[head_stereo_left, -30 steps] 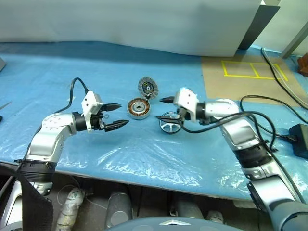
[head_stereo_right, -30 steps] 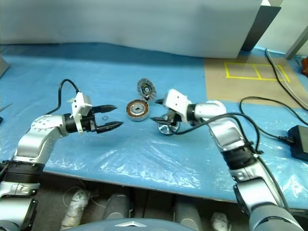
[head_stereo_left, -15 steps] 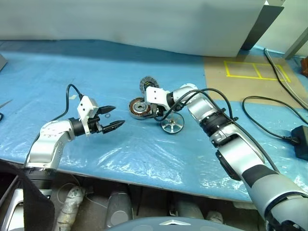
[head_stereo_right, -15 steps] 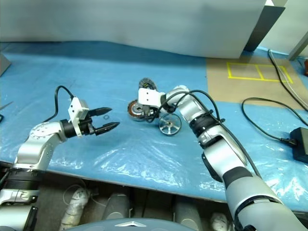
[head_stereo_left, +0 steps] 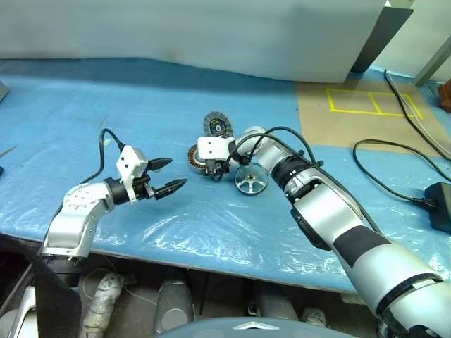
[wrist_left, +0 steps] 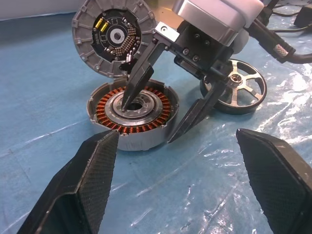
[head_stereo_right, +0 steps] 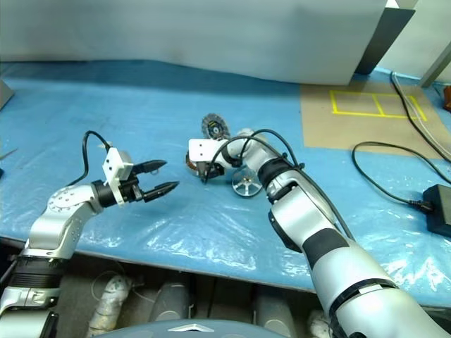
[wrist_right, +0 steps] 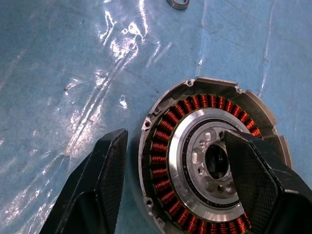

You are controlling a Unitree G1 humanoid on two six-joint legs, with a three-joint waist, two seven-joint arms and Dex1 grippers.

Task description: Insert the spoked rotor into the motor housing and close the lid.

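Note:
The motor housing [wrist_left: 131,114], a silver ring of copper windings, lies flat on the blue sheet. The lid [wrist_left: 113,36] leans on edge behind it, dark face towards me. The spoked rotor [head_stereo_left: 251,179] sits tilted just right of the housing. My right gripper [head_stereo_left: 211,172] is open and points down over the housing's near wall. One of its fingers [wrist_left: 139,80] dips into the hollow centre, the other stands outside the rim. My left gripper [head_stereo_left: 176,173] is open and empty, hovering left of the housing and apart from it.
A wrinkled blue plastic sheet [head_stereo_left: 211,232] covers the table. A brown patch with yellow tape [head_stereo_left: 359,113] sits at the back right. Black cables and a power adapter [head_stereo_left: 438,204] lie at the right. A small metal ring [wrist_right: 178,3] rests near the housing.
My right gripper has swung left from the rotor and come down over the housing. The rotor stays on the sheet. The left gripper has hardly moved.

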